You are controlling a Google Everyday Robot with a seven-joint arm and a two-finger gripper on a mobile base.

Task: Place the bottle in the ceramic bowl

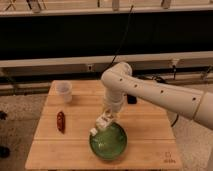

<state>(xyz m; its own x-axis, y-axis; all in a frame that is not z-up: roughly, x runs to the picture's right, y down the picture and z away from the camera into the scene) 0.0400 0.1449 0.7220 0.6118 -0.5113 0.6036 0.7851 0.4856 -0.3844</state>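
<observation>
Gripper (pixel 101 121) releasing small white plastic bottle (pixel 100 123) | above far-left rim of wide glossy green ceramic bowl (pixel 108 141) | step: releasing over bowl | next: likely move away.

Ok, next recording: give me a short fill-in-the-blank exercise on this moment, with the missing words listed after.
1. The gripper releases the bottle just above the back-left rim of the green ceramic ____.
2. The translucent cup stands near the table's back-____ corner.
3. The small reddish-brown object lies to the ____ of the ceramic bowl.
4. Bowl, cup and reddish-brown object all rest on a ____ table.

Missing words: bowl; left; left; wooden
</observation>
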